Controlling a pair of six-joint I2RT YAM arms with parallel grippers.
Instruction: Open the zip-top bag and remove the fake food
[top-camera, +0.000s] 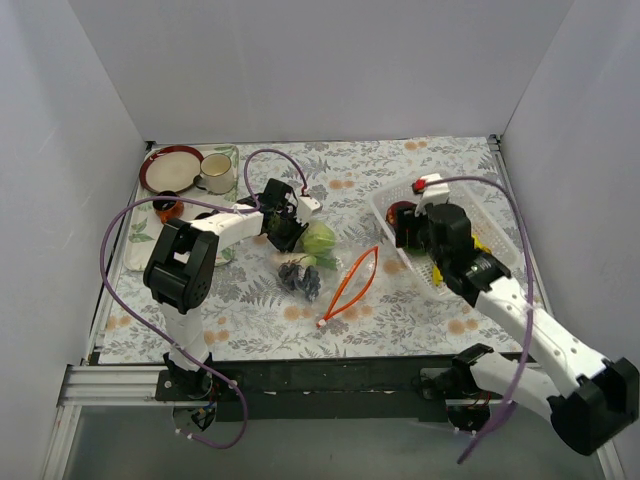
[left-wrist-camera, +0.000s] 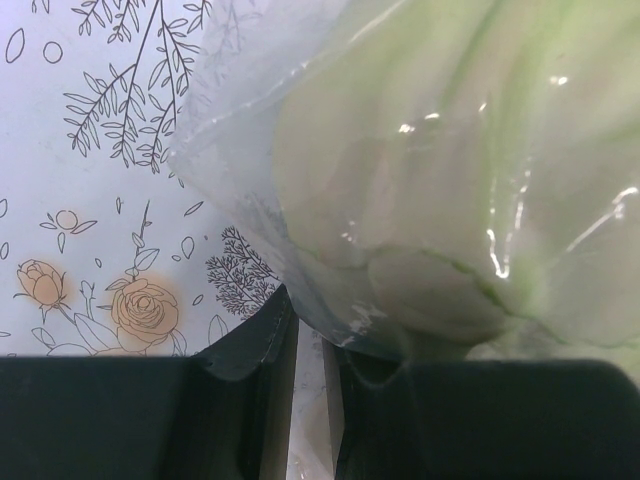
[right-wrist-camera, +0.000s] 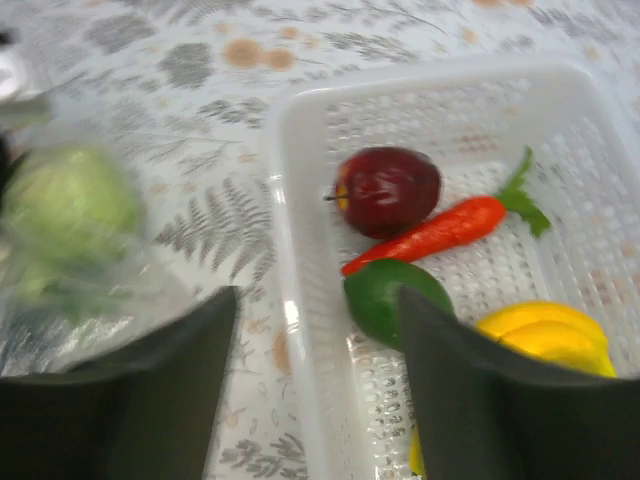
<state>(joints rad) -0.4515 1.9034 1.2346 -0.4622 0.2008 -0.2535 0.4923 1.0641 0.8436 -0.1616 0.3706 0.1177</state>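
Left gripper fills the foot of its wrist view. Its black fingers are pressed almost together, with nothing pinched in the slit between them. Crinkled, glossy film wraps a pale green cabbage just beyond the tips. From above, the bag lies mid-tabletop, left of the white basket and apart from it. Dark grapes lie against the cabbage's near side. The orange zip strip gapes as a long open loop toward the near edge. Right gripper hangs over the basket's left wall, spread wide and gripping nothing. In the basket lie a red apple, an orange carrot, a green ball and a yellow piece.
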